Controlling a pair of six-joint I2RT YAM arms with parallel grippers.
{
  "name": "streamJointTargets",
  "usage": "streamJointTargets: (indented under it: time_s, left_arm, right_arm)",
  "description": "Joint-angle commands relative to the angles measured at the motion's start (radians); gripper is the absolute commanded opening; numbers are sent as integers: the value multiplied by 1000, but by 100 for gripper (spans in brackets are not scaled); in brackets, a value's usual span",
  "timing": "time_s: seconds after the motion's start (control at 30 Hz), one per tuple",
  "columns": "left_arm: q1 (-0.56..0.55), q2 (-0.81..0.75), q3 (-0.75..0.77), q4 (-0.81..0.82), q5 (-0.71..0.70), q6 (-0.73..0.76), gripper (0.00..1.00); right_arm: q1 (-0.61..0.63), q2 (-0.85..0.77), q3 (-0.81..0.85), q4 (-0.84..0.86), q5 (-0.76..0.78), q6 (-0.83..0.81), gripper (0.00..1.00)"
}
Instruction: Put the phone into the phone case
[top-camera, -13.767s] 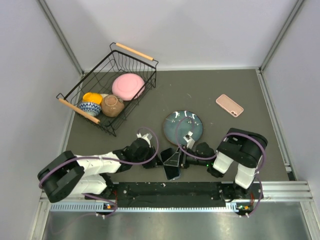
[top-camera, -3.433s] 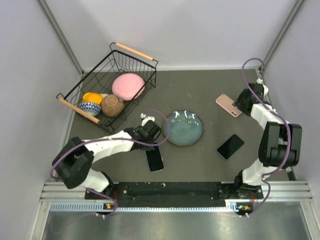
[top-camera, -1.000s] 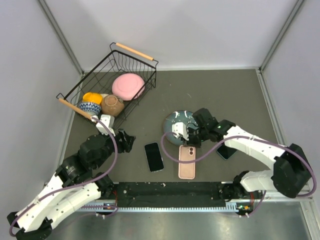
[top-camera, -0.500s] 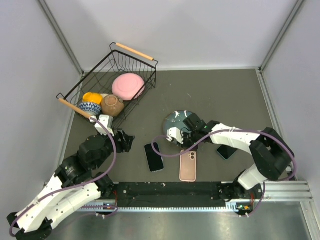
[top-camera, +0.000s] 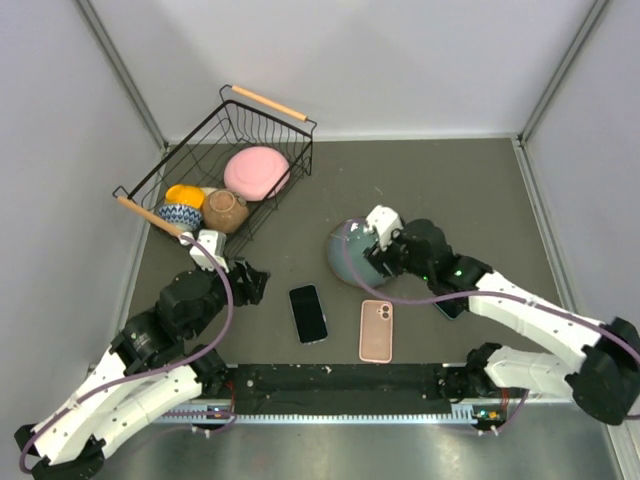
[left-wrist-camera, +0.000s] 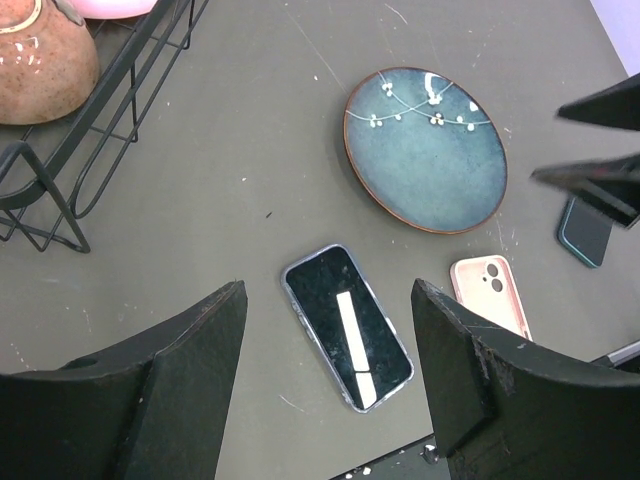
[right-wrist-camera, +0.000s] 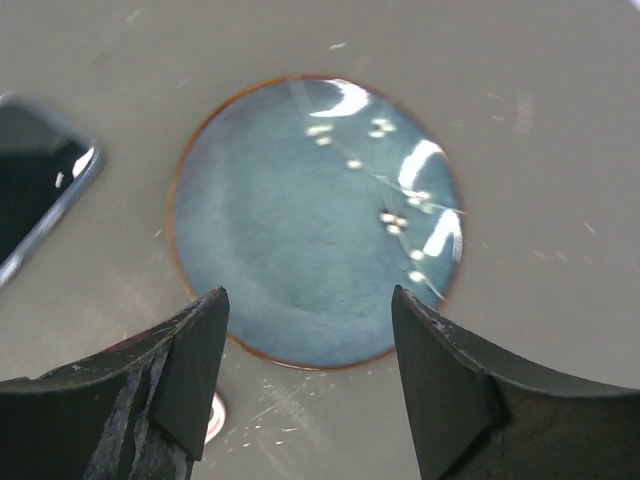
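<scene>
Phone: flat, screen-up on worktop, just left of pink phone case | likely rigid, slick, thin; pinch across long edges | left end effector wide, empty | right end effector wide over plate

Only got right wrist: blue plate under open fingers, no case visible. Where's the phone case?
Observer: The pink case lies flat on the table, on the near side of the plate, not touching it.
Operator: And a phone to put in it?
Observer: A dark phone lies screen up just left of the case, with a gap between them.
Operator: Left arm in the way?
Observer: No. The left gripper is open and empty, off to the left of that phone in the top view.
</scene>
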Motion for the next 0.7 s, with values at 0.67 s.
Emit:
streamJointTargets:
  time_s: [0.67]
  left_arm:
    - [1, -32, -24, 20, 18, -19, 72]
  right_arm:
    - [-497, -75, -40, -454, 525, 1080, 90]
